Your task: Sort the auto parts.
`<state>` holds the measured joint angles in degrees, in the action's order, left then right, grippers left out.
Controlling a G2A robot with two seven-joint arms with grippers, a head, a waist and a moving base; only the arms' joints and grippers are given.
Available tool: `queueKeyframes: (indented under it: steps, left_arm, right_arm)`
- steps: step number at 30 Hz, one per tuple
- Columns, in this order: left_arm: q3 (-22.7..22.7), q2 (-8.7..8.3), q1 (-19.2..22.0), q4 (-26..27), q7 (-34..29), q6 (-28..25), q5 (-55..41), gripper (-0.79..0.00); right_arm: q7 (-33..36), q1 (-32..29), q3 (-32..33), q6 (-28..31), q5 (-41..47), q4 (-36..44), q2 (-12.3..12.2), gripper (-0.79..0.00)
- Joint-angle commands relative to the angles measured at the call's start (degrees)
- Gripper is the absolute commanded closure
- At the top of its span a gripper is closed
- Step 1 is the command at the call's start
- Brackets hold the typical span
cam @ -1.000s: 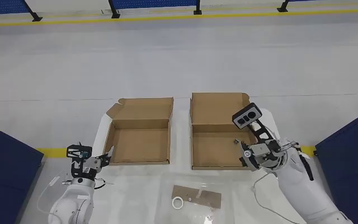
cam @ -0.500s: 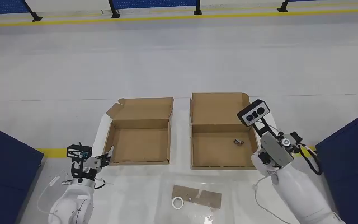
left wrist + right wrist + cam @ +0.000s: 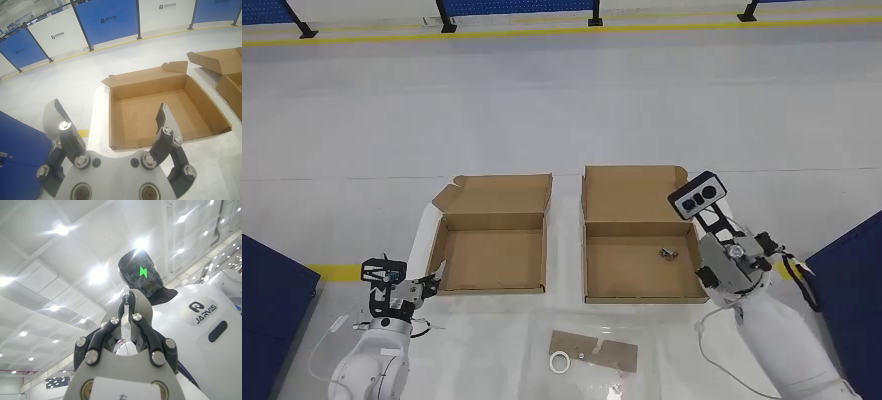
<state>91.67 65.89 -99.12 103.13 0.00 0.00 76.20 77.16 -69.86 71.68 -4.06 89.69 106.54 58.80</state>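
Two open cardboard boxes stand side by side: the left box point(image 3: 492, 258) point(image 3: 160, 113) has nothing in it, and the right box point(image 3: 637, 262) holds one small metal part point(image 3: 668, 253). Loose parts lie at the table's front: a white ring point(image 3: 560, 362) and a flat brown piece under clear plastic point(image 3: 594, 349). My left gripper point(image 3: 434, 276) point(image 3: 109, 105) hangs open just outside the left box's near left corner. My right gripper point(image 3: 127, 299) points upward beside the right box's right wall, its wrist point(image 3: 730, 264) turned over, shut on a small pin-like metal part point(image 3: 126, 298).
The white table point(image 3: 492, 320) ends just left of the left box. Blue panels point(image 3: 272, 300) stand on the floor at both sides. The right box's raised lid point(image 3: 213, 58) rises at the back of that box. A few tiny bits point(image 3: 614, 390) lie at the front edge.
The right arm drew back from over the right box's front right corner to outside its right wall and turned its wrist upward. The left arm has not moved.
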Motion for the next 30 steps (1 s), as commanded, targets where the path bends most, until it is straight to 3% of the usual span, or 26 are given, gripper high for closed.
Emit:
queueKeyframes:
  steps: [1, 30]
  left_arm:
    - [0.0, 0.0, 0.0, 0.0, 0.0, 0.0, 0.0, -0.785]
    - [0.0, 0.0, 0.0, 0.0, 0.0, 0.0, 0.0, -0.785]
  right_arm:
    - [-0.14, 0.12, 0.43, -0.09, -3.0, -0.03, -0.01, 0.0]
    - [1.25, -0.67, 2.33, -1.56, 1.46, 1.32, 1.85, 0.0]
